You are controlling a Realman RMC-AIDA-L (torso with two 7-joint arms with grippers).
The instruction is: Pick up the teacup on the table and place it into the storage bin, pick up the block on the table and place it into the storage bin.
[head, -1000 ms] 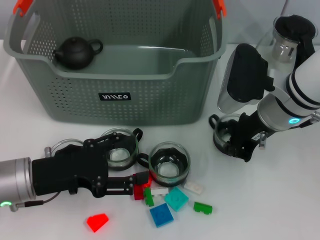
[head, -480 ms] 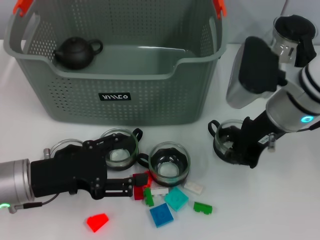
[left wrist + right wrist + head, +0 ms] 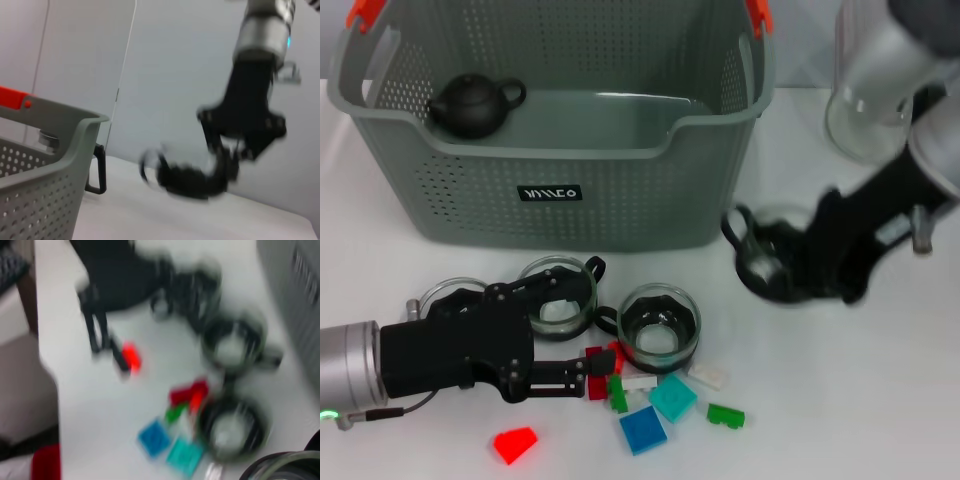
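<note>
glass, dark-rimmed: that's the teacup (image 3: 770, 262) the right gripper (image 3: 798, 268) is pinching by its rim, well clear of the white table (image 3: 880, 400), to the right of the grey storage bin (image 3: 550, 130). so the step in hand looks like the carry of a teacup; next it needs height enough to clear the bin's wall, then a move left over the open space inside before letting go, away from the black teapot (image 3: 472, 104) in the far left corner. low on the left, the left gripper (image 3: 588, 378) is held open above the table, near a red block (image 3: 601, 378) at the edge of the scattered bricks, beside two more glass cups (image 3: 658, 322). that block looks due for lifting next.
</note>
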